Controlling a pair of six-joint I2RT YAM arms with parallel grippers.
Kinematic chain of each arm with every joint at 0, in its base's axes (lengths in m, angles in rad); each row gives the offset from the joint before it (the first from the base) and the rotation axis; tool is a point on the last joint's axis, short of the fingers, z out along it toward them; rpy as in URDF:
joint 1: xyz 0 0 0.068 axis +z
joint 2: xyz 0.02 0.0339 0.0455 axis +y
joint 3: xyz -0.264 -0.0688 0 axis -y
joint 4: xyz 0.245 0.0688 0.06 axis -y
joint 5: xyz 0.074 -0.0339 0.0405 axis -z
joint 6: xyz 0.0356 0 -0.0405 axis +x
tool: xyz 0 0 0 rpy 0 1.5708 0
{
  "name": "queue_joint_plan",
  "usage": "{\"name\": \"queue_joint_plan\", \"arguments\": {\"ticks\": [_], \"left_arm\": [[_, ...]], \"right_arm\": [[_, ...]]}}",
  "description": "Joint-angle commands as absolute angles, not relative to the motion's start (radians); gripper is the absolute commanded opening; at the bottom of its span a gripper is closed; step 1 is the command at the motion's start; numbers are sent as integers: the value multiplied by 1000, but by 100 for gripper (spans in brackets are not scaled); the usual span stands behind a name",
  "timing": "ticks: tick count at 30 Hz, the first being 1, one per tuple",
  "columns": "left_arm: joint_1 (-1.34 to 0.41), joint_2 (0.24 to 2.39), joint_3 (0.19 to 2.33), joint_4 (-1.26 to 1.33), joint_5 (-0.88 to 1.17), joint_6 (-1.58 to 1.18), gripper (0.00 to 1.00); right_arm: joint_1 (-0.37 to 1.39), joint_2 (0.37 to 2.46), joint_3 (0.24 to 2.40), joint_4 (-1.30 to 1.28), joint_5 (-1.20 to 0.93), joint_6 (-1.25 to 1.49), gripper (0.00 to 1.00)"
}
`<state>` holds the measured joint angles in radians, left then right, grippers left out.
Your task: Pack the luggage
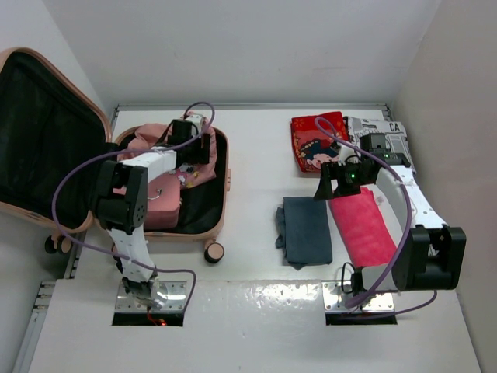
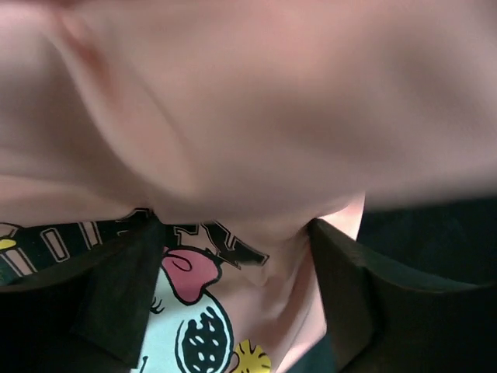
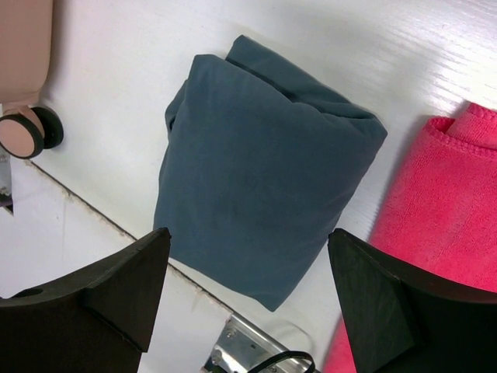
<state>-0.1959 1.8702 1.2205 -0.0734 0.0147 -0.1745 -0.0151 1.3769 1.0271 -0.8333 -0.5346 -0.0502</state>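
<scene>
The luggage, a peach-pink hard-shell suitcase [image 1: 220, 203], lies open at the left, its black-lined lid [image 1: 39, 140] raised. My left gripper [image 1: 192, 149] is inside the shell, open, low over a pink printed shirt [image 1: 147, 144]. The left wrist view shows the left gripper [image 2: 233, 233] with its fingers astride the shirt's cartoon print [image 2: 194, 311]. My right gripper [image 1: 338, 180] hangs open and empty above the table between a folded blue-grey cloth [image 1: 305, 229] and a pink towel [image 1: 363, 227]. In the right wrist view the right gripper [image 3: 248, 241] is over the cloth [image 3: 264, 179].
A small pink box with a metal handle [image 1: 161, 203] lies in the shell. A red printed item [image 1: 318, 144] and a newspaper-print item [image 1: 384, 130] lie at the back right. A suitcase wheel [image 1: 213, 252] sticks out toward the front edge of the table. Walls close in both sides.
</scene>
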Motion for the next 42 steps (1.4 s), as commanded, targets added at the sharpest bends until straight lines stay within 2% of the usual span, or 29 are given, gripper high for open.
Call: {"name": "queue_joint_plan", "arguments": {"ticks": [1,2,3,5,6,8,9,10,14,20,22,23,24,26,28,32,36,38,40,42], "left_arm": [[-224,1934,1264,-110,-24,-225,73],[-224,1945,1276,-156,-25,-213,67],[-224,1954,1287,-179,-25,-195,50],[-224,1967,1305,-262,12,-173,36],[-224,1967,1318,-296,21,-149,25],[-210,1967,1327,-357,47,-121,13],[-210,1954,1327,-408,61,-101,1],[-196,1945,1315,-438,74,-91,0],[-176,1890,1258,-563,107,-38,0],[-137,1853,1226,-618,55,-37,1],[-104,1871,1236,-634,107,-49,29],[-91,1871,1236,-624,145,-49,53],[-68,1838,1236,-608,231,-49,62],[-55,1778,1226,-537,305,-13,72],[-45,1665,1213,-461,415,17,76],[-44,1508,1212,-349,503,49,78],[-55,1445,1235,-259,493,49,72],[-84,1460,1245,-244,431,49,71],[-103,1523,1255,-235,353,26,63],[-112,1571,1255,-210,324,-17,60]], "right_arm": [[-8,1382,1060,-841,-520,-75,82],[-8,1379,1063,-845,-519,-78,82],[-8,1381,1066,-848,-512,-78,82],[-8,1377,1072,-850,-511,-84,82],[-8,1373,1072,-850,-509,-87,82],[-8,1367,1072,-853,-511,-90,82],[-8,1367,1071,-853,-514,-89,82],[-8,1364,1071,-853,-512,-90,82],[-9,1354,1068,-853,-517,-94,82],[-8,1364,1075,-854,-525,-95,82],[-8,1371,1084,-856,-529,-92,82],[-8,1377,1089,-859,-528,-94,82],[-8,1385,1097,-864,-528,-95,82],[-8,1387,1104,-871,-528,-98,82],[-8,1385,1104,-874,-526,-100,82],[-8,1384,1103,-870,-532,-94,82],[-9,1385,1101,-844,-537,-74,82],[-8,1379,1097,-821,-529,-54,81],[-8,1378,1100,-812,-514,-41,81],[-8,1384,1108,-802,-505,-31,81]]}}
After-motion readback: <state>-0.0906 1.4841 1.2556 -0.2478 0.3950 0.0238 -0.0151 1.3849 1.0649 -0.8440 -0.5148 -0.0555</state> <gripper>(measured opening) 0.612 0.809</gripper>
